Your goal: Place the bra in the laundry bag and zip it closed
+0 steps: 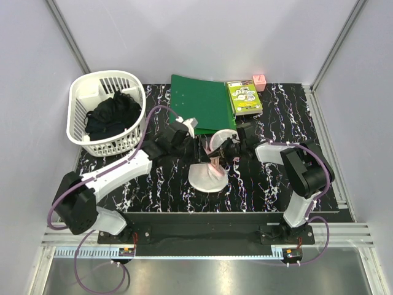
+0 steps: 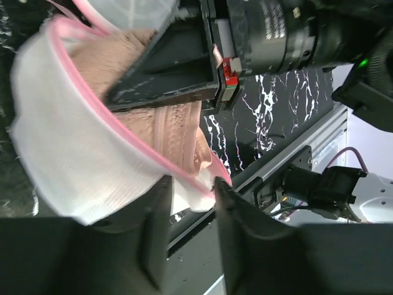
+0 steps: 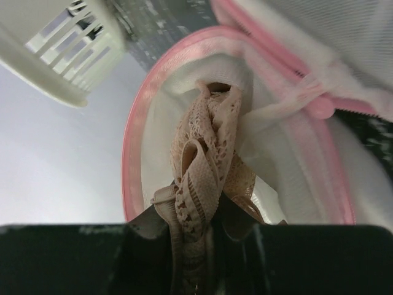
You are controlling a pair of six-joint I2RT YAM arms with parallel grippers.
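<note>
The laundry bag point(image 1: 207, 177), white mesh with pink zipper trim, lies open at the middle of the table. In the left wrist view my left gripper point(image 2: 191, 200) is opening at the bag's point(image 2: 73, 153) rim, with mesh and pink trim between the fingers. My right gripper point(image 3: 202, 246) is shut on the peach lace bra point(image 3: 206, 153) and holds it inside the bag's point(image 3: 132, 141) pink-rimmed opening. The bra point(image 2: 169, 126) also shows inside the bag in the left wrist view, below the right gripper's black body point(image 2: 178, 61). From above, both grippers meet over the bag, left point(image 1: 196, 149) and right point(image 1: 221, 152).
A white slotted basket point(image 1: 78, 114) with a black clothing bundle point(image 1: 112, 115) stands at the back left. A green folder point(image 1: 202, 101), a green box point(image 1: 244, 97) and a small pink object point(image 1: 259, 82) lie at the back.
</note>
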